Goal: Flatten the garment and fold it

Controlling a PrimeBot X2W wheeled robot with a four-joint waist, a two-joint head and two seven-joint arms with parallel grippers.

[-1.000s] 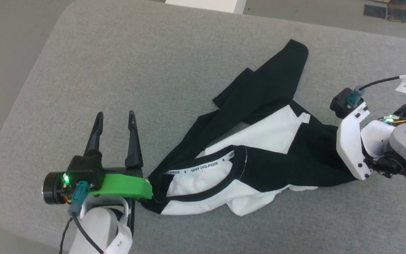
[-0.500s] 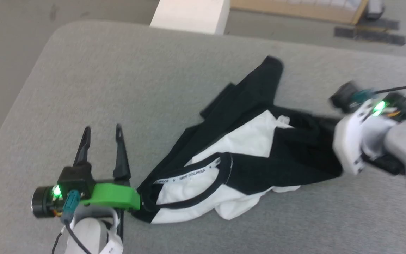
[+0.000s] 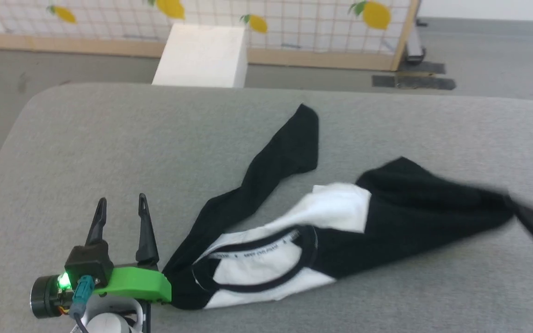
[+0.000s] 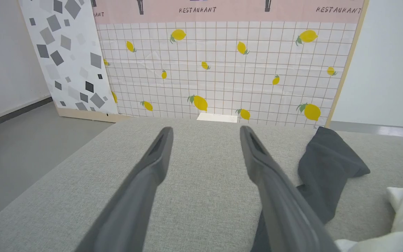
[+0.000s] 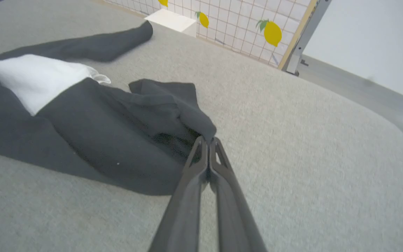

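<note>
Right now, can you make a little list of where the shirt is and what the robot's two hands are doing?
surface: grey padded table
garment: crumpled, not flat, with one black sleeve stretched out
left gripper: open, beside the garment, holding nothing
right gripper: shut, pinching the garment's black edge
folding: not started

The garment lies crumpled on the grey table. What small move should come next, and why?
Probably draw the right gripper sideways, away from the collar: it is shut on the black sleeve at its edge, and that sleeve lies bunched. The left gripper stands open beside the collar, holding nothing.
</note>
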